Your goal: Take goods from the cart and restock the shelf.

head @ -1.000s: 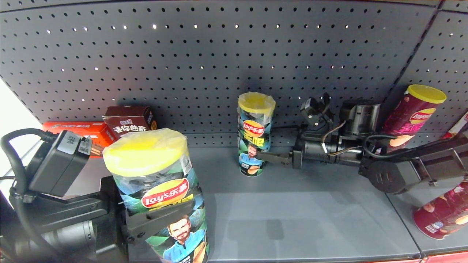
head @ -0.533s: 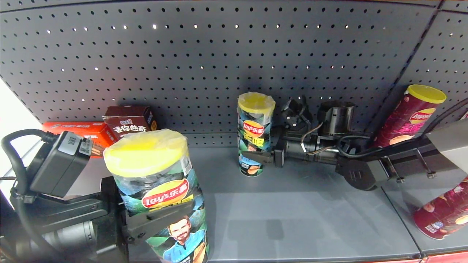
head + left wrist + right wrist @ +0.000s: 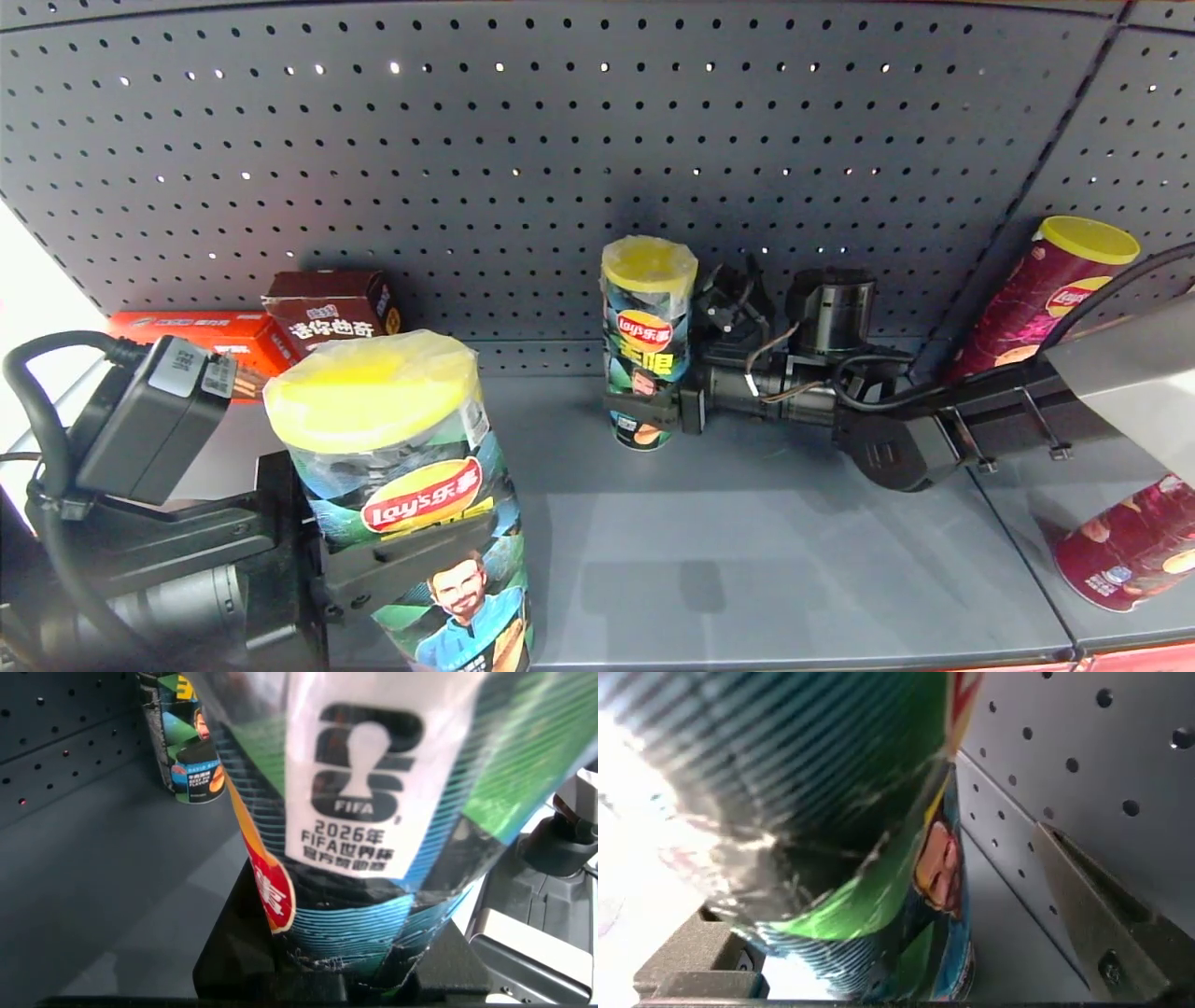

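Two cans: near can (image 3: 397, 467) clamped upright in left pincer (image 3: 408, 557), ready for the shelf (image 3: 747, 541); far can (image 3: 646, 336) inside wide right pincer (image 3: 644, 408), probably for aligning.

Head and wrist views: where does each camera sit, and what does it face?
Head: up top, facing down at the shelf; left hand and right hand show.
Left wrist: behind the left hand, looking past its near can.
Right wrist: behind the right hand, facing the far can and pegboard.
Shared: the far can, in all three.

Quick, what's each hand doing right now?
Left hand: shut on the near chip can.
Right hand: open, straddling the far chip can on the shelf.
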